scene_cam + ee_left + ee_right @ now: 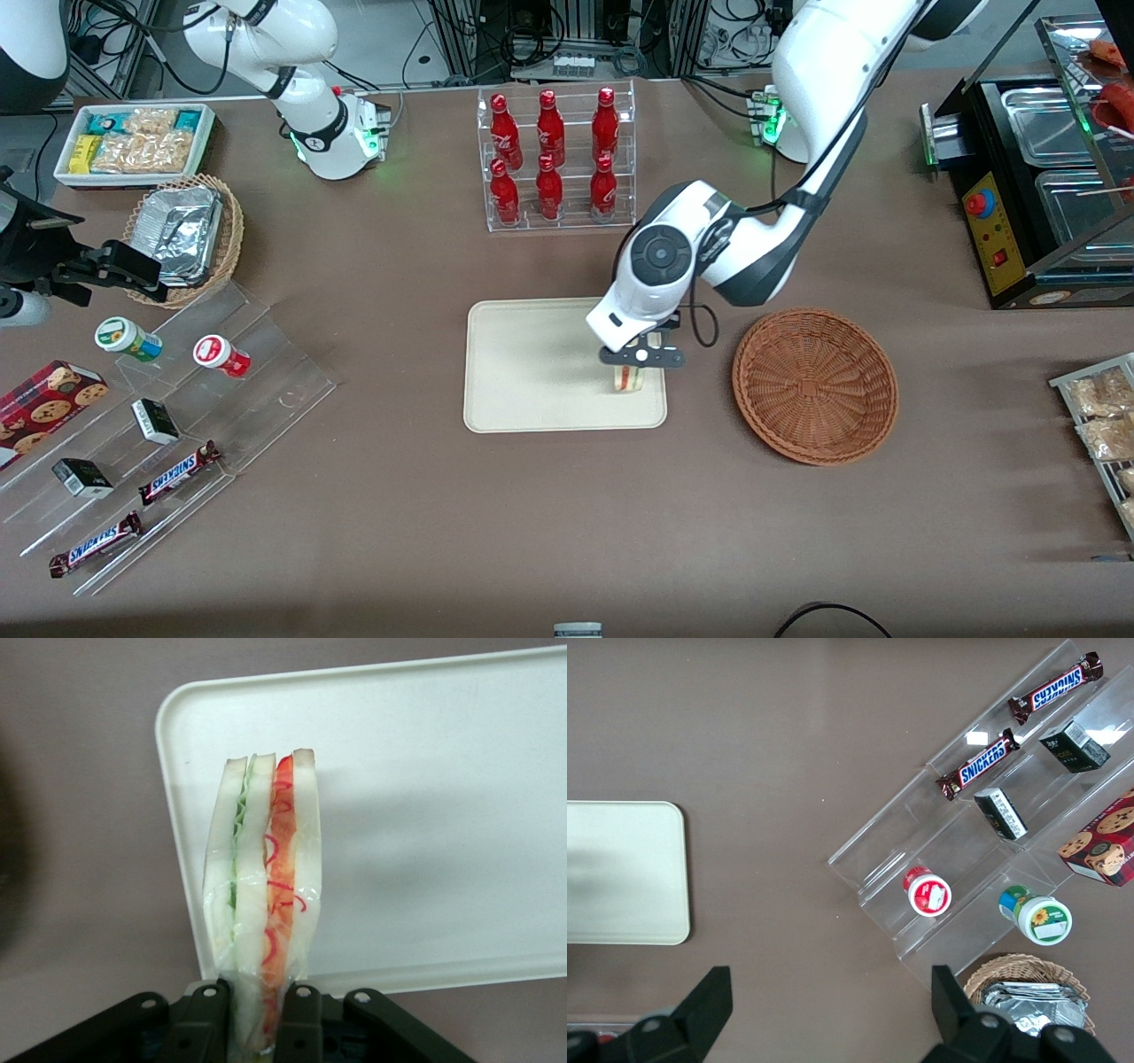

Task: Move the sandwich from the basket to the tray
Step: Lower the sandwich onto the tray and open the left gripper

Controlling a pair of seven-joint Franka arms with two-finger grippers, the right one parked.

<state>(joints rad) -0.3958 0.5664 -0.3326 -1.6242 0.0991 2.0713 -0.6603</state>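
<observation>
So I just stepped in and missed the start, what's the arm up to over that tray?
The left arm's gripper is shut on a wrapped sandwich, holding it over the cream tray, near the tray's edge closest to the brown wicker basket. That basket sits beside the tray with nothing in it. Whether the sandwich already touches the tray cannot be told; the fingers grip it at one end, so it has not been let go.
</observation>
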